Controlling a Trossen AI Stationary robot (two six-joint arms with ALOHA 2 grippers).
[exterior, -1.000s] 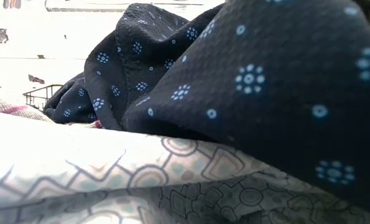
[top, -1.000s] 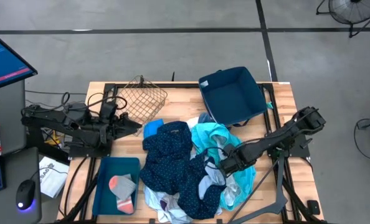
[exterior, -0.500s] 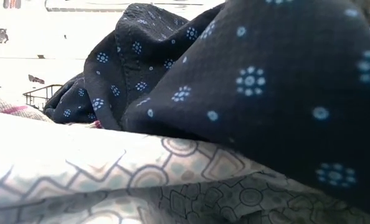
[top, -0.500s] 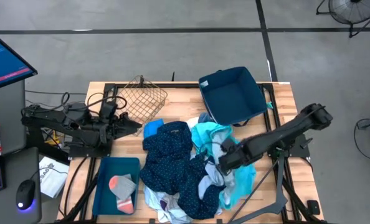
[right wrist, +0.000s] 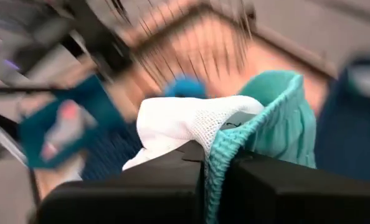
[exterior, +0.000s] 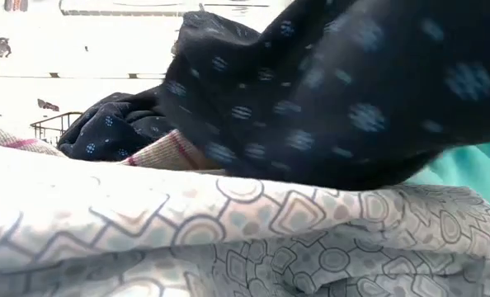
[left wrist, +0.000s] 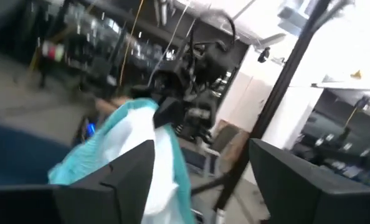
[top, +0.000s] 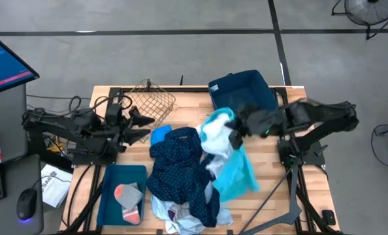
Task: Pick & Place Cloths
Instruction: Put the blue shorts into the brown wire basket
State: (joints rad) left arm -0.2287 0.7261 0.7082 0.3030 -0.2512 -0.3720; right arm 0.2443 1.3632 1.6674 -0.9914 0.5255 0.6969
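The right claw [top: 235,134] hangs above the middle of the tabletop [top: 292,98], pressed together on a turquoise-and-white cloth [top: 230,156]. The right wrist view shows both dark fingers [right wrist: 166,180] pinching the turquoise knit edge with a white knit fold beside it. The cloth is lifted and drapes down from the claw toward five o'clock, its turquoise tail lying over the right side of the pile.

At the nine o'clock side of the hanging cloth lies the navy dotted garment [top: 181,166], spread from the tabletop's centre toward six o'clock. A bright blue cloth [top: 160,135] peeks out at its eleven o'clock corner, and a pale patterned cloth [top: 171,212] shows under its lower edge; the low view is filled with that pale patterned fabric and the navy dotted one above it.

The navy fabric bin [top: 243,99] stands at one o'clock from the pile, just behind the right claw. A wire basket [top: 149,103] sits at eleven o'clock. The teal tray [top: 112,186] at seven o'clock holds a coral sock [top: 130,203] and a grey sock [top: 132,191].

The left claw [top: 142,124] hovers at the nine o'clock side, beside the basket, its fingers spread and holding nothing.
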